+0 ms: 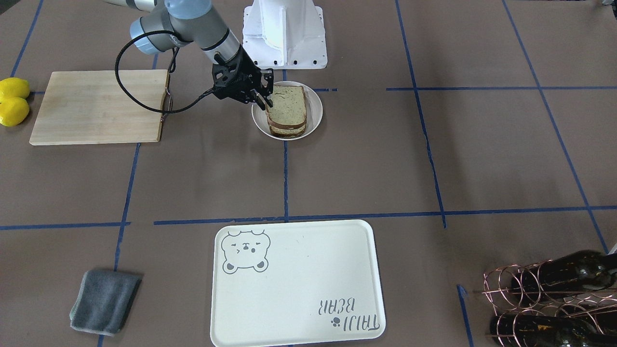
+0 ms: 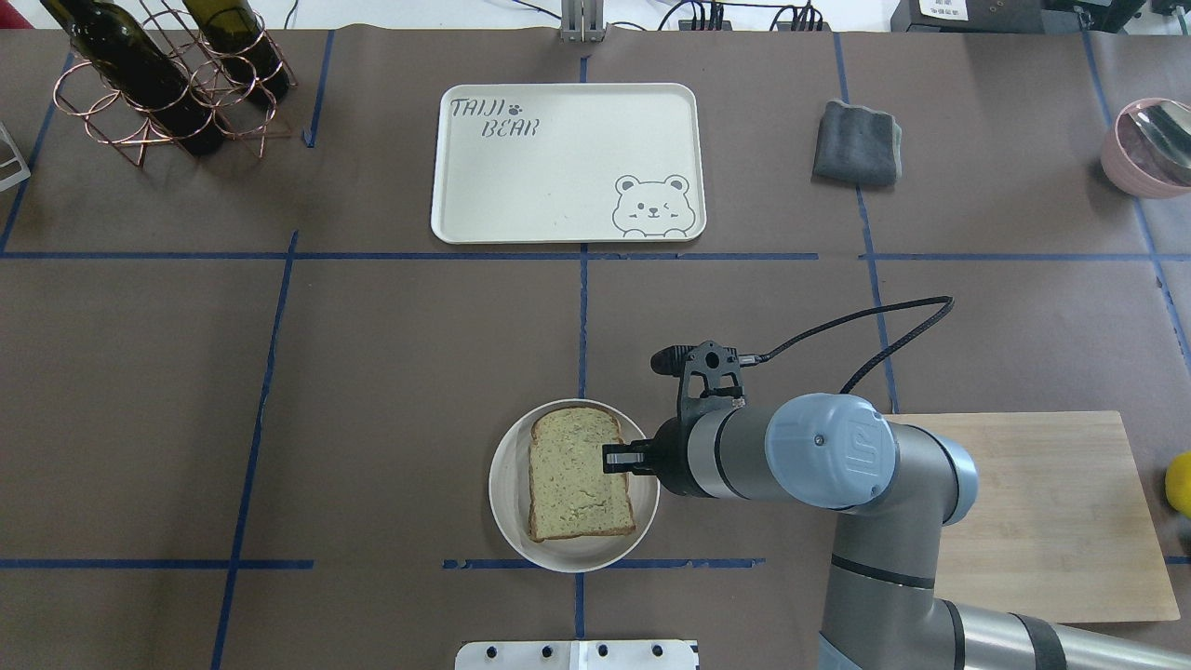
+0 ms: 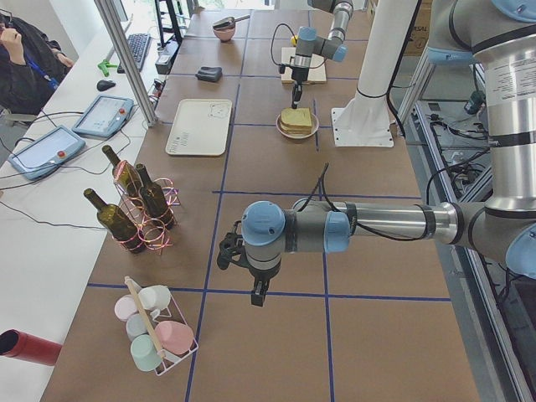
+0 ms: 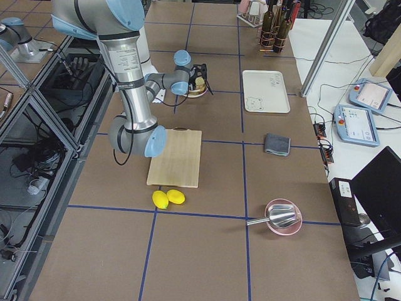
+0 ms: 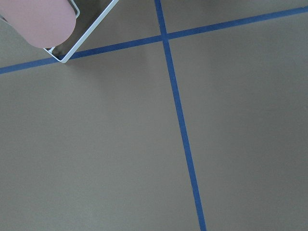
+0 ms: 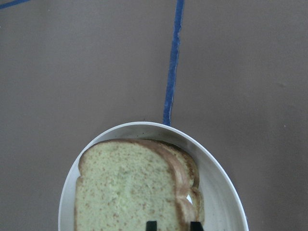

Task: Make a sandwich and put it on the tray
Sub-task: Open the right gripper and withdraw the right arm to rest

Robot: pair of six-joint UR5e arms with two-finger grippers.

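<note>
The sandwich (image 1: 287, 108) (image 2: 577, 475) lies stacked in a round white bowl (image 1: 315, 103) (image 2: 507, 502) near the robot's base. It is pale bread slices with brown crusts. A sliver of the white bowl shows between them in the right wrist view (image 6: 192, 197). My right gripper (image 1: 266, 101) (image 2: 609, 456) (image 6: 173, 225) hovers at the top slice's crust edge, its jaws a small gap apart and holding nothing. The cream bear tray (image 1: 308, 270) (image 2: 540, 177) sits bare across the table. My left gripper (image 3: 257, 293) hangs far off over bare table; I cannot tell its state.
A wooden cutting board (image 1: 96, 106) and two lemons (image 1: 13, 101) lie on my right side. A grey cloth (image 1: 103, 301) lies beside the tray. A copper rack of wine bottles (image 2: 158, 84) stands at the far left, a pink bowl (image 2: 1149, 144) at the far right.
</note>
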